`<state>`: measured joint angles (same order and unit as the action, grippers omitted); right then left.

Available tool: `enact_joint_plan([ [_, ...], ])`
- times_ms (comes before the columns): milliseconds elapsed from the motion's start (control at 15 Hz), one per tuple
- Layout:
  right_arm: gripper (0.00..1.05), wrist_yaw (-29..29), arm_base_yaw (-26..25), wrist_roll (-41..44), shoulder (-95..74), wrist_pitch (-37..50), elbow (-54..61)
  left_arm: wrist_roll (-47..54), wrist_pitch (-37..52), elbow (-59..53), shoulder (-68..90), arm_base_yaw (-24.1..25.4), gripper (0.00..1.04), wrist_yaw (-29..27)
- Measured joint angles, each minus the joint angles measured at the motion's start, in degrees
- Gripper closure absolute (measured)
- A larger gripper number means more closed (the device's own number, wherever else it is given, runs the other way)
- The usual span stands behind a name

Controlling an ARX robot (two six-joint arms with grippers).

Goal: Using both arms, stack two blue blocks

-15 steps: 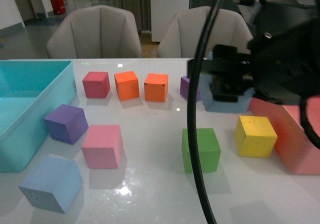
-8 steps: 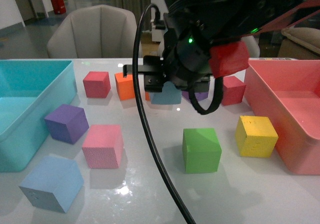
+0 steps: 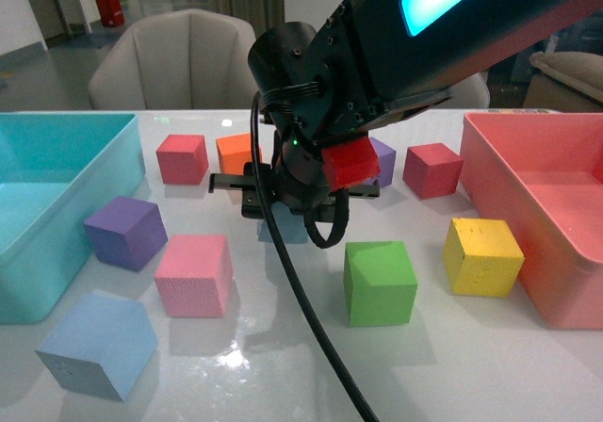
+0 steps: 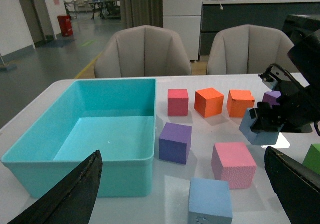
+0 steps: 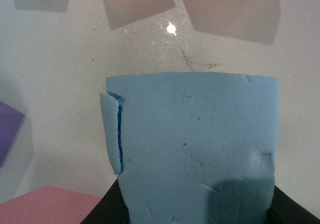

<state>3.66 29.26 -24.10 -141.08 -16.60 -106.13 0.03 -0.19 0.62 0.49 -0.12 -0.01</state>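
Shifted leftward; right jaws clamp blue block (image 5: pixel 195 149)

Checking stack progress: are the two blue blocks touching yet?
Apart. The left wrist view shows the carried blue block well clear of the resting blue block, with the pink cube lying between them.

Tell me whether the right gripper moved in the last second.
Yes. The right gripper, holding a blue block, has swung left: it was right of the green cube, now left of it.
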Motion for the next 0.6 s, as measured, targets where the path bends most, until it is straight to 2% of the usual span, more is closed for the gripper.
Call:
enact_joint_plan([
  [133, 0.63, 2.9, 0.4, -1.0, -2.6, -3.2, -3.7, 0.0, 0.0, 0.0, 0.0, 0.0, 0.07, 0.0],
  [400, 0.63, 4.0, 0.8, -0.9, -3.8, -4.8, -4.9, 0.0, 0.0, 0.0, 0.0, 0.0, 0.07, 0.0],
  [600, 0.29, 4.3, 0.8, -1.0, -3.7, -3.8, -4.9, 0.0, 0.0, 0.0, 0.0, 0.0, 0.07, 0.0],
])
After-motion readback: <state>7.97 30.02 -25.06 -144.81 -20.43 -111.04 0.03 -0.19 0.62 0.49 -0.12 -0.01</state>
